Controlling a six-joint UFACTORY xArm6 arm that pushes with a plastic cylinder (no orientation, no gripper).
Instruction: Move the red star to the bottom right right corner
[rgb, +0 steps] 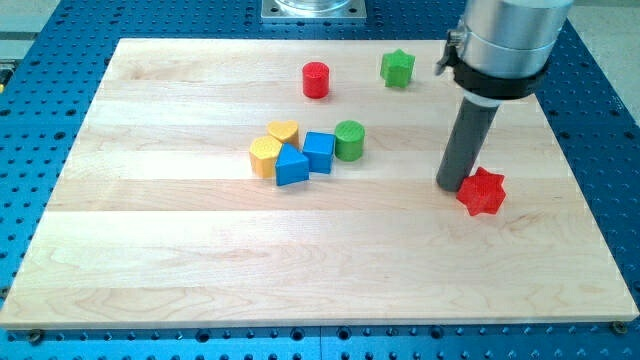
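Observation:
The red star (482, 192) lies on the wooden board (200, 260) at the view's right, a little below mid-height. My tip (452, 186) stands right against the star's left side, touching or nearly touching it. The rod rises from there to the grey arm body at the view's top right. The board's bottom right corner (620, 318) lies well below and to the right of the star.
A red cylinder (316, 80) and a green star (398, 68) sit near the view's top. A cluster at the middle holds a yellow heart (283, 132), a yellow hexagon (264, 156), a blue triangle (291, 165), a blue cube (319, 151) and a green cylinder (349, 140).

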